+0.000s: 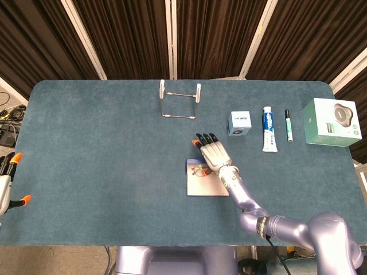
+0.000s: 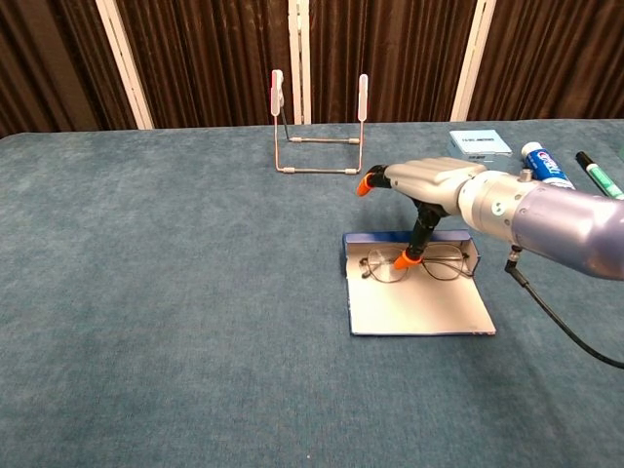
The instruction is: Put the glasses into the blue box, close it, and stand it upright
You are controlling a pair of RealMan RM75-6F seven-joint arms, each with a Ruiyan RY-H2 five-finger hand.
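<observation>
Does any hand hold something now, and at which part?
Nothing is clearly held. The right hand hovers over the glasses with one fingertip at the bridge; a pinch cannot be told. The left hand holds nothing.

Thin wire-rimmed glasses [image 2: 414,264] with round lenses, lying lens-up, folded, directly beneath the right hand [image 2: 429,181], thumb tip touching the bridge. Resting in the far part of the blue box [image 2: 419,304], open flat, pale inside with a blue rim, stretching from under the hand toward the near side.
</observation>
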